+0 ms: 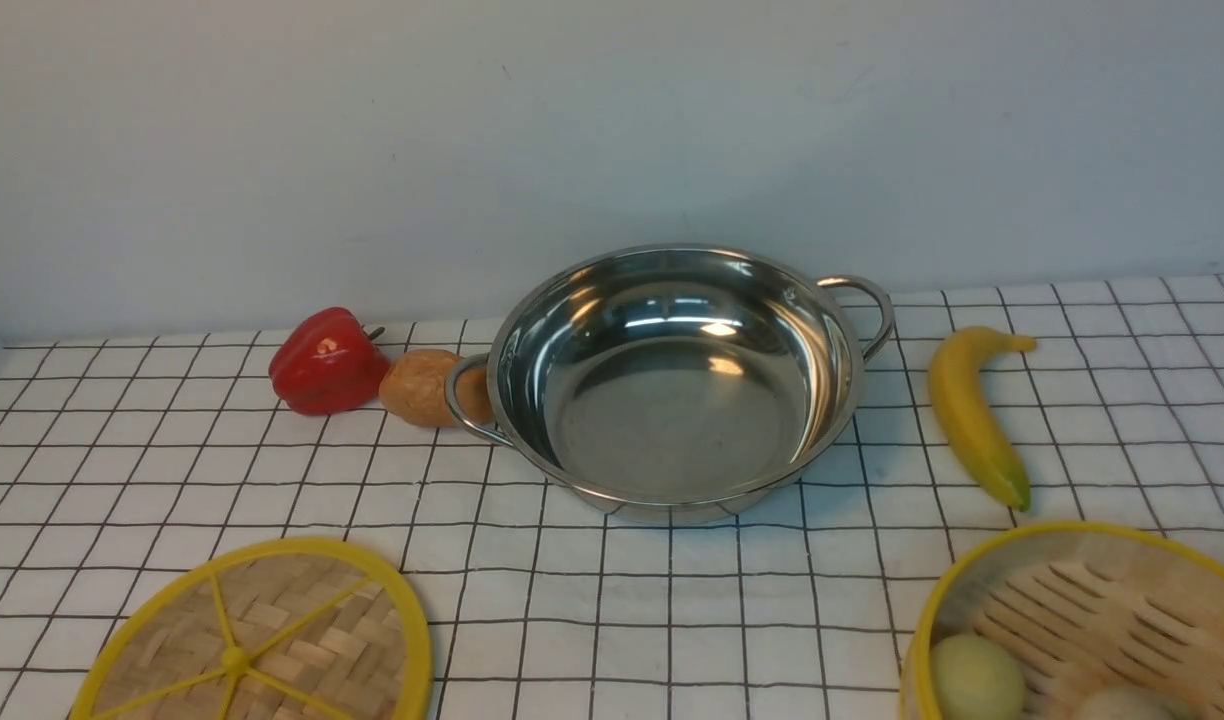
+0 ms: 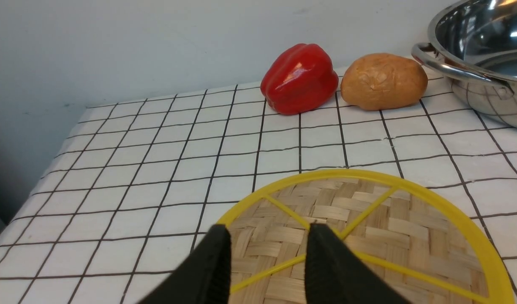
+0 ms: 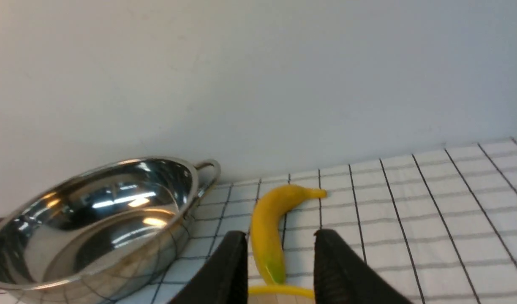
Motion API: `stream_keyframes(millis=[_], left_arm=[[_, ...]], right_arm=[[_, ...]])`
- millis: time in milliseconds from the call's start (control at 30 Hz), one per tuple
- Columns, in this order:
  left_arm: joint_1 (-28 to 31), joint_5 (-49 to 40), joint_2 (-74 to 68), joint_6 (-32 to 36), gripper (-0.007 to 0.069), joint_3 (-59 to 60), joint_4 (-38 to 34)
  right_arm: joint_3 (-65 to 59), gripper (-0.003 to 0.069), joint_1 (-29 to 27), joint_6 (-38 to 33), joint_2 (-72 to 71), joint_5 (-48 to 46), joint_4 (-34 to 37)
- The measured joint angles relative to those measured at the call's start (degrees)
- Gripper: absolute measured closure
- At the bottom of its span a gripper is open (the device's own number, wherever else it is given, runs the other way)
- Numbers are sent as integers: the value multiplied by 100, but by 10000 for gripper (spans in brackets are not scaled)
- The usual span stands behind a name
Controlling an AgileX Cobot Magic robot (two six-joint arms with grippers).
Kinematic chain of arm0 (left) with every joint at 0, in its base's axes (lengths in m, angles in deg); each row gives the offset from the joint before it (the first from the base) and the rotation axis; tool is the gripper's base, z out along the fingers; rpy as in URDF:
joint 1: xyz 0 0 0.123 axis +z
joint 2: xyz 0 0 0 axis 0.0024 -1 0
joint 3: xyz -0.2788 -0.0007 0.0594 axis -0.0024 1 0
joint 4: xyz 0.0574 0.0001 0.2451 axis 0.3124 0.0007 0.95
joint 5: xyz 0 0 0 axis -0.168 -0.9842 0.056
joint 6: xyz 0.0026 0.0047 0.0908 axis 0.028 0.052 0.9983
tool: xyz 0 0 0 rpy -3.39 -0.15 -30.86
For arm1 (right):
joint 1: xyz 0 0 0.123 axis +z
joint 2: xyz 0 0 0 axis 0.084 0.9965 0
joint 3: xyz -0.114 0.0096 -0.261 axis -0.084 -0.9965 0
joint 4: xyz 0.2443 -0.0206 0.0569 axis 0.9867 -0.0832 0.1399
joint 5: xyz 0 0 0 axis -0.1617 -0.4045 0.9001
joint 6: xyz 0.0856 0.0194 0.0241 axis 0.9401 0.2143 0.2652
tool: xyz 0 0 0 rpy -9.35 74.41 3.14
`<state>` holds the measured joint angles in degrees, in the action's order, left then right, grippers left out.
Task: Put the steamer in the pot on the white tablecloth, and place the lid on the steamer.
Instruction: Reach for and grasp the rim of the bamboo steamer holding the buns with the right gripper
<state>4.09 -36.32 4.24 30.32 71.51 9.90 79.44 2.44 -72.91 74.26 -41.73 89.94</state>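
The pot [image 1: 672, 400], a shiny steel pan with two loop handles, stands empty mid-table on the white tablecloth [image 1: 612, 620]. The lid [image 1: 262, 640], a woven disc with yellow spokes, lies flat at the front left. The steamer [image 1: 1102, 610] sits at the front right with round greenish and brownish items inside. Neither gripper shows in the front view. In the left wrist view my left gripper [image 2: 269, 230] hangs open above the lid [image 2: 368, 219], holding nothing. My right gripper [image 3: 281, 236] is open and points toward the banana, with the pot [image 3: 93, 219] off to one side.
A red bell pepper [image 1: 324, 362] and a brown potato [image 1: 422, 388] lie by the pot's left handle. A yellow banana [image 1: 972, 415] lies to the pot's right, between it and the steamer. A pale wall closes off the back of the table.
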Motion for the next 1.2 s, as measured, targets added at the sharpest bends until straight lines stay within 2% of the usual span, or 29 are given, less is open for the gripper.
stream_keyframes(millis=[133,267,467,700,967,1067,1200], left_arm=[[0,0,0,0,382,0,0],[0,0,0,0,382,0,0],[0,0,0,0,382,0,0],[0,0,0,0,382,0,0],[0,99,0,0,382,1,-7],[0,396,5,-60,382,6,-224],[0,1116,5,-337,382,6,-1281]], right_arm=[[1249,416,0,-92,-14,-994,196],[1656,416,0,-99,-19,-1236,483],[1742,416,0,21,-19,-1124,1174],[1742,416,0,-29,1,-1152,1258],[1742,416,0,-501,298,-1504,1131],[1742,416,0,-556,417,-1672,1122],[1742,416,0,-601,900,-2196,1028]])
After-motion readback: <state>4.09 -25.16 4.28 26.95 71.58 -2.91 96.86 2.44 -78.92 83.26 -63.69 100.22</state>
